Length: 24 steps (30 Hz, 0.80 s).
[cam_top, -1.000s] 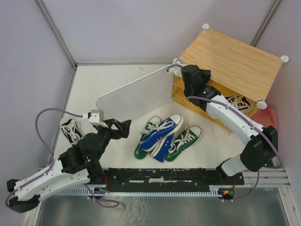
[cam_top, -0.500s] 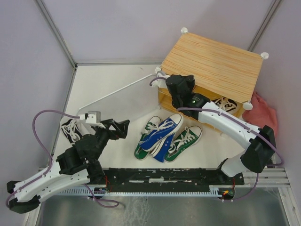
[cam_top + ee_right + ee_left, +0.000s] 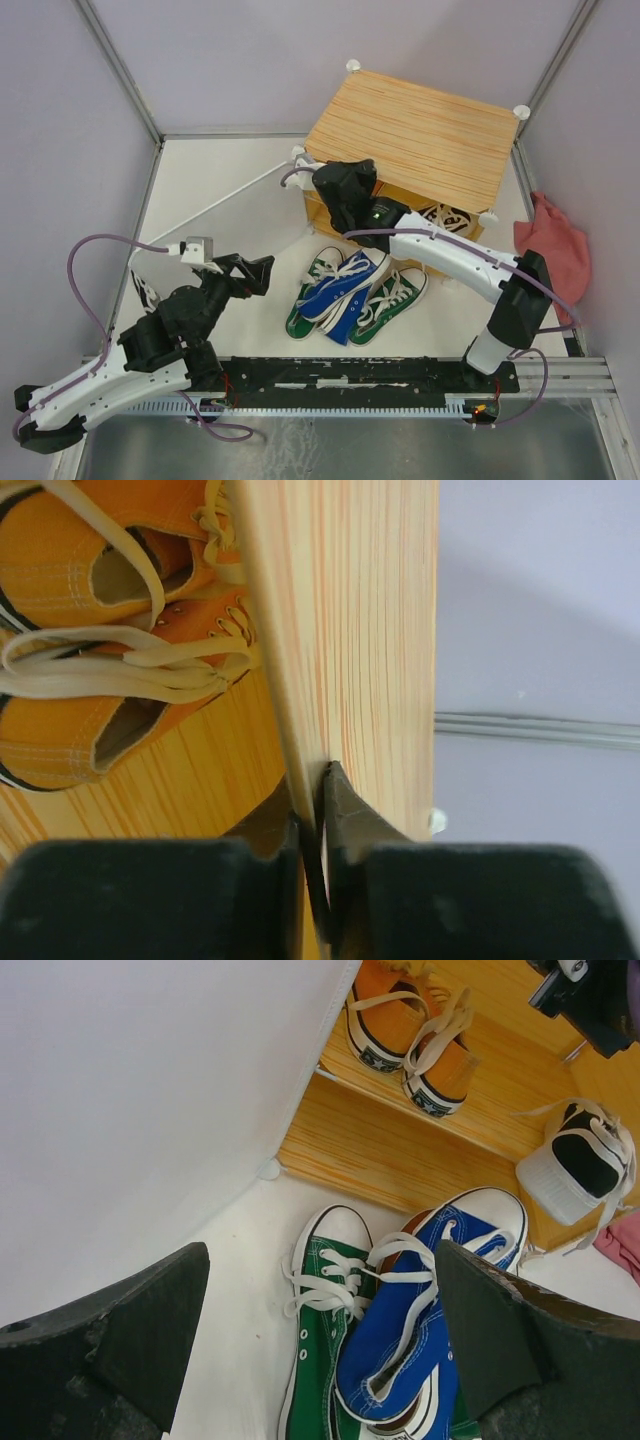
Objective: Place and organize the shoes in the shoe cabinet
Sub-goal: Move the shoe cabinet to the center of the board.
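Observation:
The shoe cabinet (image 3: 410,135), striped light wood, stands at the back right, and its pale door (image 3: 230,190) hangs open to the left. My right gripper (image 3: 335,195) is shut on the front edge of the cabinet's top panel (image 3: 350,630), one finger on each side of it. Orange shoes (image 3: 100,680) lie on the shelf inside, a black shoe (image 3: 450,215) lower down. Green shoes (image 3: 320,1310) and two blue shoes (image 3: 410,1340) lie piled on the floor before the cabinet. My left gripper (image 3: 250,272) hangs open left of that pile, holding nothing.
Another black shoe (image 3: 145,285) lies at the left wall, half hidden by my left arm. A pink cloth (image 3: 555,250) lies right of the cabinet. The open door (image 3: 150,1110) fills the left of the left wrist view. Grey walls close in on three sides.
The cabinet has slid to the left with my right gripper on it, and its door has swung along. My left arm has barely moved.

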Each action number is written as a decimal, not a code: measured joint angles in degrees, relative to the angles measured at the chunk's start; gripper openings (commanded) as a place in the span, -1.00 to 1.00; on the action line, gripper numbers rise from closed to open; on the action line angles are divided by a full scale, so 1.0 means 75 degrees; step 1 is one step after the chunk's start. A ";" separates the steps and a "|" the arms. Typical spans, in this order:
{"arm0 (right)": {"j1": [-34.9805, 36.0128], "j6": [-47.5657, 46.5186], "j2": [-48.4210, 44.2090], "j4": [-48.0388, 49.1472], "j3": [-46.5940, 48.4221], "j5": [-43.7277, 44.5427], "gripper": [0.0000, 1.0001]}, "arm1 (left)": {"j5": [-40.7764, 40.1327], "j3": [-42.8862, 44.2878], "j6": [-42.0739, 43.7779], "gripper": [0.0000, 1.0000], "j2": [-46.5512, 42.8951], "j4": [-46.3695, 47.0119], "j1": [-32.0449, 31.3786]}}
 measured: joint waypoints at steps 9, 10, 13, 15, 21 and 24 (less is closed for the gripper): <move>0.0495 0.3214 -0.0423 0.0204 0.0472 -0.1230 0.91 | 0.0020 0.0000 0.0000 0.98 0.0157 -0.0125 0.0000; 0.0545 0.3518 -0.0627 0.0085 0.0478 -0.1445 0.96 | 0.0052 0.0003 0.0003 0.98 0.0204 -0.0117 0.0000; 0.0574 0.4217 -0.1279 -0.0382 0.0487 -0.1976 0.98 | 0.0239 0.0052 0.0073 0.98 0.0487 -0.0096 0.0000; 0.0568 0.4619 -0.1746 -0.0667 0.0487 -0.2206 0.98 | 0.0437 0.0192 0.0227 0.98 0.0836 -0.0087 0.0000; 0.0527 0.5694 -0.2993 -0.1769 0.0708 -0.1699 0.99 | 0.1154 0.1192 0.0679 0.95 0.2608 -0.0058 -0.0003; 0.0259 0.6021 -0.3386 -0.2235 0.0720 -0.1285 0.99 | 0.1617 0.1644 0.0959 0.91 0.3398 0.0166 -0.0006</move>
